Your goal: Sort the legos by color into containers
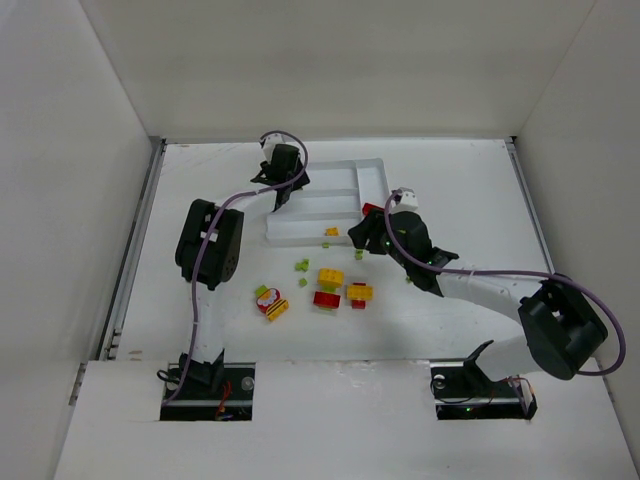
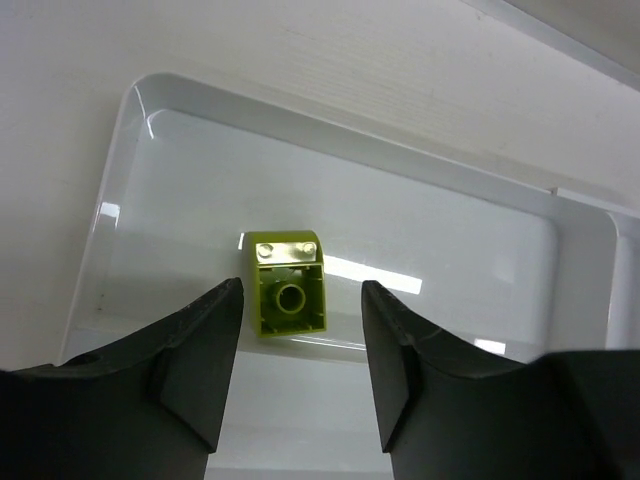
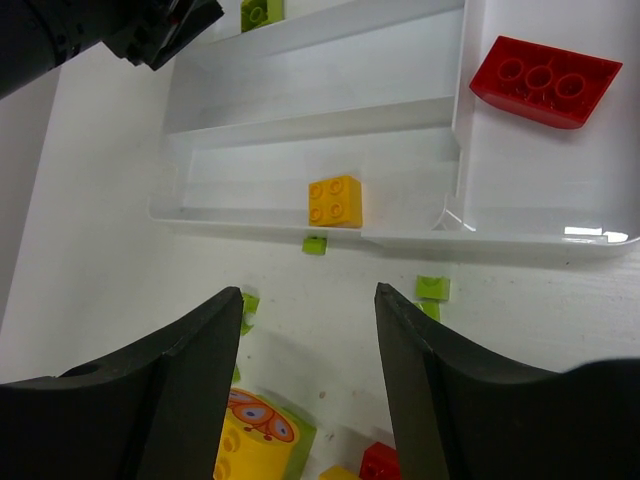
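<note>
The white tray (image 1: 345,172) has a lime green brick (image 2: 290,297) lying in its far slot. My left gripper (image 2: 300,345) hangs open just above that brick, not touching it; it also shows in the top view (image 1: 279,196). A yellow brick (image 3: 335,202) lies in the near slot and a red brick (image 3: 540,80) in the crosswise slot. My right gripper (image 3: 310,345) is open and empty above the table just in front of the tray (image 3: 300,130). Mixed red, yellow and green clumps (image 1: 327,287) lie on the table in front.
Small green pieces (image 3: 432,288) lie close to the tray's near wall. A yellow-and-green clump with a printed face (image 3: 258,445) is under the right gripper's left finger. Another clump (image 1: 270,303) lies at front left. White walls enclose the table.
</note>
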Robot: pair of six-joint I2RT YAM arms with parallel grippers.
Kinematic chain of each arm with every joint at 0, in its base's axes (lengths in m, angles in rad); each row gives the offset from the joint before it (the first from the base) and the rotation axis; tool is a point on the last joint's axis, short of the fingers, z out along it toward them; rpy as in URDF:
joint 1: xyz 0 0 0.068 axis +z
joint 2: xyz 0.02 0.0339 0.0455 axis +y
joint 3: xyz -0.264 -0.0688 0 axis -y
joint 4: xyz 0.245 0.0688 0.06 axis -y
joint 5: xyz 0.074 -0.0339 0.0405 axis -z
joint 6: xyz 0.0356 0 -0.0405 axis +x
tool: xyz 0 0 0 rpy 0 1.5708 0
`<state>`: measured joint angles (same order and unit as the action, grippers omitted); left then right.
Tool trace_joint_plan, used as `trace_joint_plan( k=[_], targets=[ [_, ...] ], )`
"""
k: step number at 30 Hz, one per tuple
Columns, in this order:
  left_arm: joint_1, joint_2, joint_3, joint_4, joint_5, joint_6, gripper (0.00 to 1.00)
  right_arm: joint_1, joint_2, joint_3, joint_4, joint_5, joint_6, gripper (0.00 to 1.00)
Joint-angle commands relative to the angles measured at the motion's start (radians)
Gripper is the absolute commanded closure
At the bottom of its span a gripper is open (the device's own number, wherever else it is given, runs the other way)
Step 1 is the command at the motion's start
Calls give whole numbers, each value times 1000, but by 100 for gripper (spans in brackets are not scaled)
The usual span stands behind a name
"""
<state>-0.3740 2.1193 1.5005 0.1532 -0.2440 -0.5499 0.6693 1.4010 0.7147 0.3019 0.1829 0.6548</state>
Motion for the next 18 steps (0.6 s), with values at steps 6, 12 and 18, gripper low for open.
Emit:
trace_joint_plan(
  k=[6,12,18],
  targets=[
    [-15,-156,-37,20,-17,41,49,8,0,9,62,-13,-60,43],
    [-36,-390,-314,124,15,-18,77,46,-27,25,33,-56,-132,74],
    [-105,-649,-624,203,51,-48,86,160,-66,32,-32,-43,-199,78]
  ],
)
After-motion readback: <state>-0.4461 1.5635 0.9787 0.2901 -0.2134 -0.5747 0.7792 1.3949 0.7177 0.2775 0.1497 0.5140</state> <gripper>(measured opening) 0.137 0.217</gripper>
